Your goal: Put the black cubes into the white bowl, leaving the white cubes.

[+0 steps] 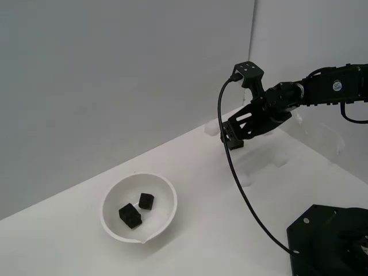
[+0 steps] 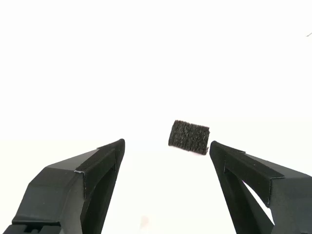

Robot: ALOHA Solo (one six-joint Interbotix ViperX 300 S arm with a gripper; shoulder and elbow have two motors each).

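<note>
Already two black cubes (image 1: 138, 209) lie in the white bowl (image 1: 167, 198); a third (image 2: 189, 137) waits just beyond the gripper's (image 2: 165, 153) spread fingers (image 2: 100, 163).

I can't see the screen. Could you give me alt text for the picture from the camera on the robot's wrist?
An open black pincer frames a small black cube lying on a bright white surface, closer to one of the two fingers than the other. Nothing is gripped, and glare washes out everything else.
</note>
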